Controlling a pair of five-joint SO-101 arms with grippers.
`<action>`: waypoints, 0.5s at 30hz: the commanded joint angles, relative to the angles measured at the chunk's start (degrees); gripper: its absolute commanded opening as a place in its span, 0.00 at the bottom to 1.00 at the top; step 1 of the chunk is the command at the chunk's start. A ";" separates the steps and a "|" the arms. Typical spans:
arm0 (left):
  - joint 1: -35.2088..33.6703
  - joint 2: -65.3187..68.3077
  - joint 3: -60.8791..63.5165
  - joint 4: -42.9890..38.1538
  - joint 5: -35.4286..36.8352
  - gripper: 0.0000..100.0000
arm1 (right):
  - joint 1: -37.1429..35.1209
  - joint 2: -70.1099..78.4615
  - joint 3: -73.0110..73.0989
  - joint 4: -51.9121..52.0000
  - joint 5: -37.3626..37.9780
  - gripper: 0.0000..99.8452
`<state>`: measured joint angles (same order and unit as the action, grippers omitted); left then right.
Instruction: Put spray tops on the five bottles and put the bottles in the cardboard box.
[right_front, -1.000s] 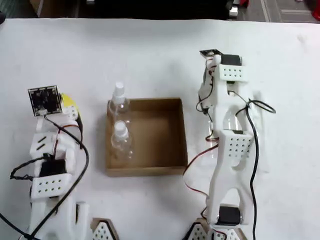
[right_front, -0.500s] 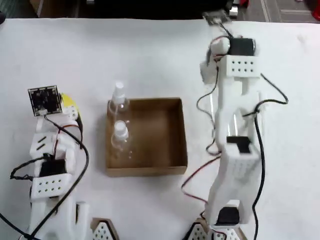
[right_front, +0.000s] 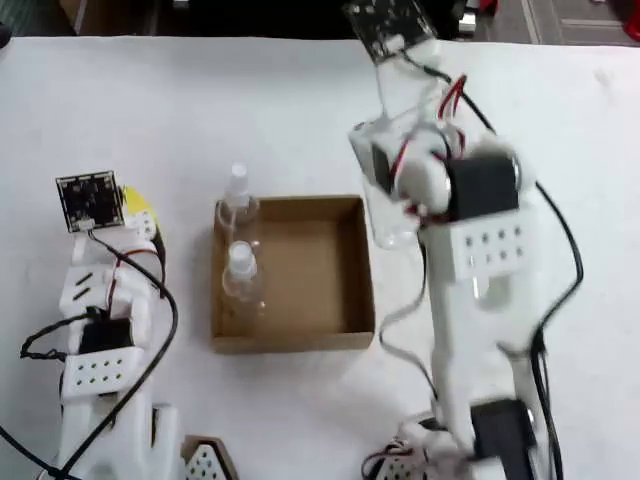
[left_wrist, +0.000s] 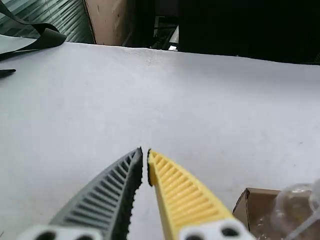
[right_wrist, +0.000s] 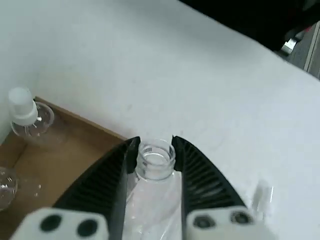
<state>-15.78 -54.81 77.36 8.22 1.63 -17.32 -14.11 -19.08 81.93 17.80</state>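
Two capped bottles in one cardboard box; right gripper clamps one uncapped bottle, left gripper closed.

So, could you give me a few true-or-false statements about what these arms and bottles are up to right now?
1. The right gripper is shut on an open bottle with no spray top. True.
2. The cardboard box holds four bottles. False: it holds two, a far bottle and a near bottle.
3. The left gripper is shut with nothing in it. True.
4. The bottles in the box lack spray tops. False: both wear white tops.
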 joint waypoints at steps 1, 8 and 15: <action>0.75 -0.31 -0.18 -1.49 -0.53 0.02 | -3.38 -18.77 25.85 -20.53 -0.18 0.02; 0.57 -0.31 -0.18 -1.49 -0.53 0.02 | -9.63 -38.81 61.19 -56.31 -0.09 0.02; 0.57 -0.13 -0.18 -1.49 -0.53 0.02 | -12.53 -39.25 80.26 -79.52 -5.80 0.02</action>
<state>-15.78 -54.81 77.36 8.22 1.63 -29.27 -52.97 54.59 15.65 17.36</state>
